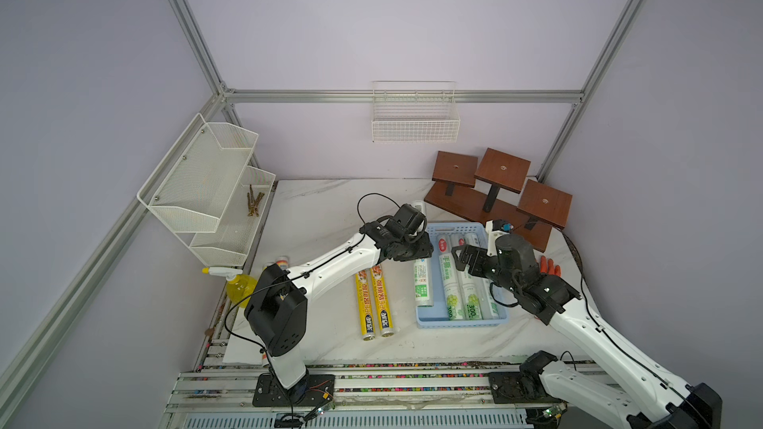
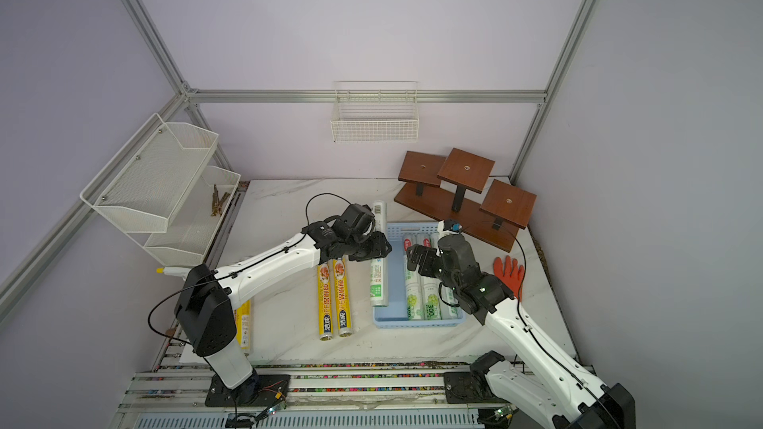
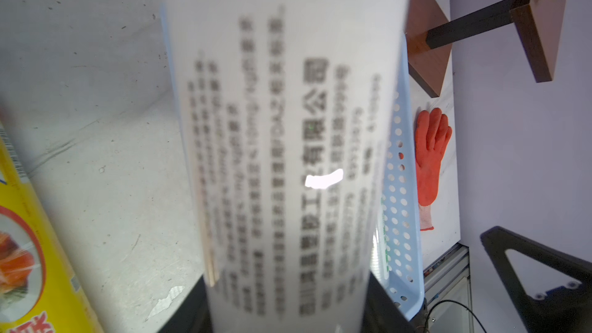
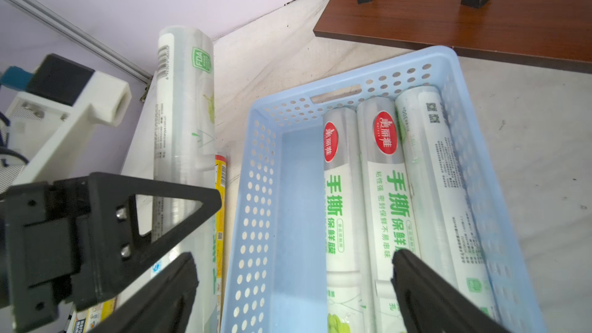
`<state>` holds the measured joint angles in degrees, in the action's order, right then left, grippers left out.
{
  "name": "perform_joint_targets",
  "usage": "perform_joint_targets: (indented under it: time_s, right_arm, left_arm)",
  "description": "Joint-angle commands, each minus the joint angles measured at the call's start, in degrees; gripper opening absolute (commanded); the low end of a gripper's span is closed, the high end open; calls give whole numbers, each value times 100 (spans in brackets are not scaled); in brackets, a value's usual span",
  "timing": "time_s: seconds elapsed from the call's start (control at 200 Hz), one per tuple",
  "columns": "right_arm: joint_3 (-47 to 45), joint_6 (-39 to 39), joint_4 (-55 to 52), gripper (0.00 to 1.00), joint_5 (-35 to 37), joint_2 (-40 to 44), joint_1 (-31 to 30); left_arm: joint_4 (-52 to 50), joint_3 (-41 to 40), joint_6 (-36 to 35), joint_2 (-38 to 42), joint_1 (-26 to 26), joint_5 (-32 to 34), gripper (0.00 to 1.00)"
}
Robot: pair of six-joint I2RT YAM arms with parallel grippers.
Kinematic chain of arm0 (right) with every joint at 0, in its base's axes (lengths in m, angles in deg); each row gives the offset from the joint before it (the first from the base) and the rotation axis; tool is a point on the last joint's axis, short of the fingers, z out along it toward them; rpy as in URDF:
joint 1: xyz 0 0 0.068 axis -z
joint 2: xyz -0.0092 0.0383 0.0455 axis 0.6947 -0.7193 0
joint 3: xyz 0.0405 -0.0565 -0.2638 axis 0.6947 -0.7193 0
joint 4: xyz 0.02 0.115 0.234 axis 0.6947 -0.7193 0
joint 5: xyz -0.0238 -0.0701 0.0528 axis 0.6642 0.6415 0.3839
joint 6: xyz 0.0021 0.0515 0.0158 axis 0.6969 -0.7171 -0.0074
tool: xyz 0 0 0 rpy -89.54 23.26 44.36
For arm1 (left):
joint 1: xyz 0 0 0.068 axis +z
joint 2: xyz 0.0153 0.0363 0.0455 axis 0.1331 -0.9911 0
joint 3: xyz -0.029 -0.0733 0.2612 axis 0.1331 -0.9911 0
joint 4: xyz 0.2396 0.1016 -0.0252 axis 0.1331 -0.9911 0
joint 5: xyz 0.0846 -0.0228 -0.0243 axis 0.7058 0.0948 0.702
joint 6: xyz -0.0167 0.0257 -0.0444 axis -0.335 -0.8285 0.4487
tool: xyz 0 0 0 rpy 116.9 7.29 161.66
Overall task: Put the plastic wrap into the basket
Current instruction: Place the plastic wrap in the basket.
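Basket [image 1: 460, 321] floor: bare strip at left, three rolls [image 1: 462, 290] fill rest. White roll [image 1: 423, 282] clamped in left gripper [image 1: 416, 251] hangs along left rim; right gripper [image 1: 462, 260], jaws wide, above rolls. Wooden stand [image 1: 487, 204] close behind. Worktop [image 1: 413, 344] in front open.

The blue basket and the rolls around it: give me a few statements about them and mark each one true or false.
1. The basket holds three white rolls. True.
2. The right gripper grips a roll. False: its jaws stand open and empty above the basket.
3. The left gripper holds a green-print roll. True.
4. The pair of yellow rolls lies inside the basket. False: they lie side by side on the table, on the left arm's side of the basket.
5. The orange glove lies in the basket. False: it lies on the table beyond the basket, by the right arm.
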<state>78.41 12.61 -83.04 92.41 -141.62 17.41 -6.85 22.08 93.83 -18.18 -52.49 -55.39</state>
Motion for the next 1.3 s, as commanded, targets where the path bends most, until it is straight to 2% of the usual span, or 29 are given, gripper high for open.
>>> perform_joint_targets:
  time_s: [0.0, 0.19, 0.31, 0.425, 0.61, 0.77, 0.98, 1.295]
  right_arm:
    - [-124, 168, -205, 99, -113, 163, 265]
    - [-296, 177, -161, 99, -520, 330, 443]
    - [-357, 354, -195, 99, -586, 500, 448]
    - [-494, 453, -188, 99, -413, 738, 460]
    - [-692, 451, -76, 99, -320, 851, 462]
    - [-1215, 73, 491, 99, -439, 771, 462]
    - [-1558, -275, 906, 99, -604, 793, 462]
    - [-1648, -145, 1087, 99, -1019, 571, 462]
  left_arm:
    - [922, 9, 475, 67, -173, -92, 35]
    - [771, 279, 577, -265, -423, 148, 36]
    - [-602, 1159, 430, -700, -672, 998, 38]
    - [-1035, 1449, 441, -949, -758, 1268, 40]
    - [-1133, 1707, 312, -1300, -822, 1140, 40]
    - [-1140, 1917, 356, -1582, -825, 939, 40]
    - [-1180, 2041, 539, -1824, -786, 1016, 40]
    - [-1245, 2172, 443, -2152, -570, 679, 43]
